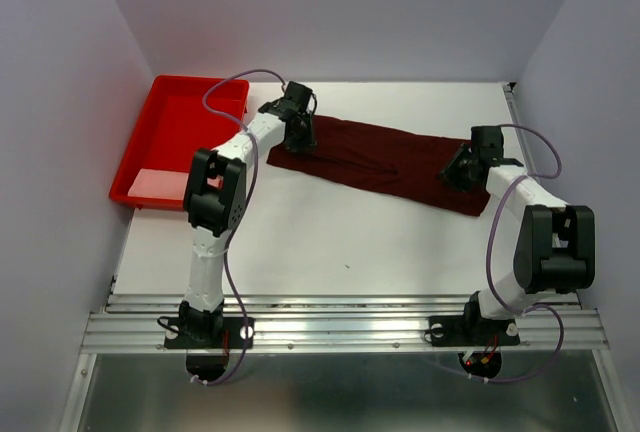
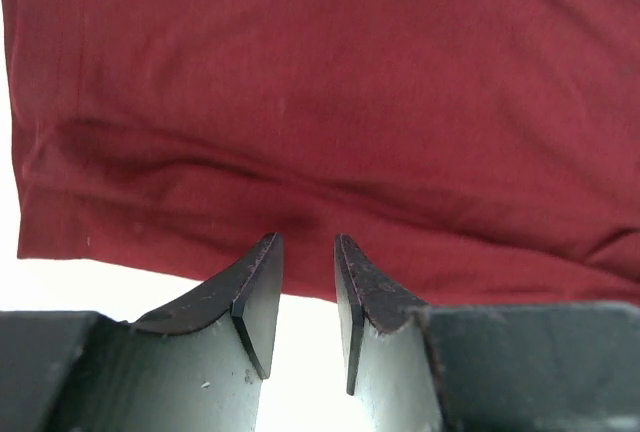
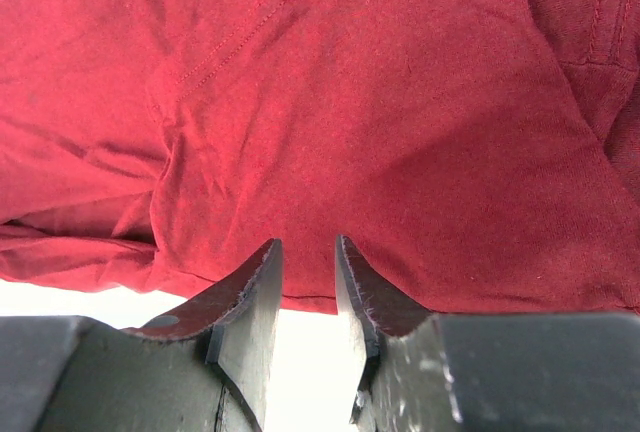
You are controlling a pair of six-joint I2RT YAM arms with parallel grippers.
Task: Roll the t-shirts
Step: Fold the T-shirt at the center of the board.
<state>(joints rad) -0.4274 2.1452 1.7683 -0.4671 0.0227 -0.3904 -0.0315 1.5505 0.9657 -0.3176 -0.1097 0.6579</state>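
Far left on my overhead view, the red tray [image 1: 172, 132] sits against the left wall, at the tabletop's [image 1: 340, 247] far left corner. A pale pink patch [image 1: 158, 185] shows at its near end; I can't make out what it is.

Just right of the tray, my left arm reaches out to the left claw [image 1: 298, 132], which points down onto the left end of the t-shirt [image 1: 380, 160]. The shirt is dark maroon. It lies flat as a long, narrow band on the far half of the tabletop, running from far left down to near right. Its left end is close to the tray, and I see no contact between them.

On the left wrist camera, the fingers [image 2: 255, 297] stand a narrow gap apart, with white tabletop showing between them. Their tips are moving just above the shirt's near edge, where a shallow crease runs across the cloth. No fabric is pinched between the tips.

Further right, the middle of the shirt lies uncovered, with a faint seam along its length.

At the right end, my right claw [image 1: 461, 169] is over the cloth near its near right corner. Its wrist camera shows the same picture: fingers [image 3: 250, 297] slightly parted, tips over the near hem, folds bunched off to the left and a line of stitching above. Again it has no hold of the cloth, but I cannot tell whether it touches it.
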